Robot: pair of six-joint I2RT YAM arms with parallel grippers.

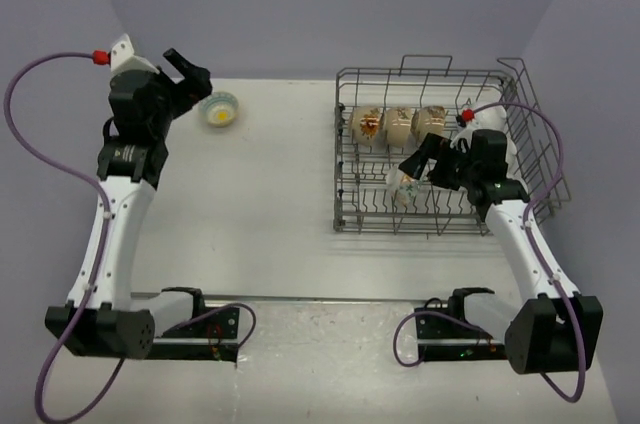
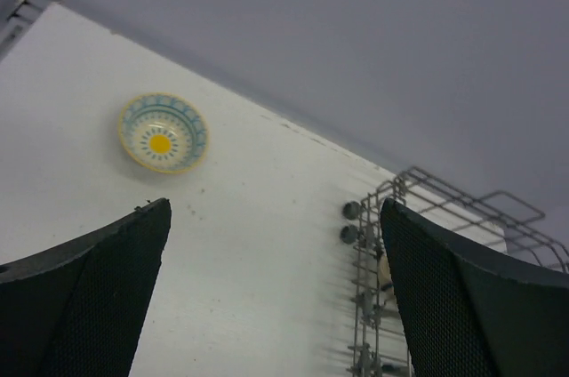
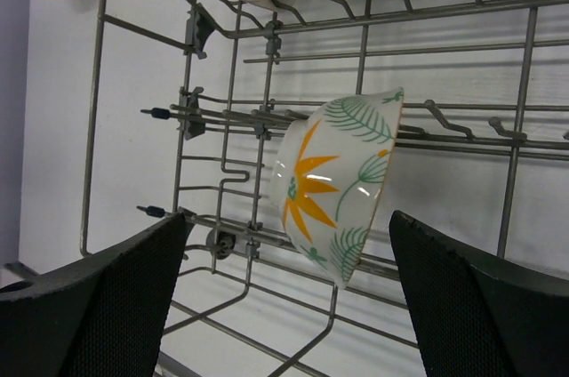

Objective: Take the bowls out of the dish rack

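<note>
The left fingers (image 1: 190, 72) are spread wide and hold nothing, raised over the far left part of the counter (image 1: 280, 164). A small bowl with a yellow centre and a blue-patterned inside (image 1: 219, 109) sits upright on the counter just beside them, untouched. The dish rack (image 1: 410, 229) stands on the right half of the counter, well apart from that bowl. In its far row, three cream bowls with orange-brown marks (image 1: 400, 124) stand on edge side by side, propped between the tines. Nearer the front, a white bowl painted with an orange flower and green leaves (image 3: 333, 186) leans on its edge among the tines. The right fingers (image 1: 420, 156) reach into the rack above this leafy bowl, also spread wide. In the right wrist view the bowl shows in the gap between them, clear of both, so they grip nothing. Something white lies at the rack's right end behind the right arm, too hidden to make out
</note>
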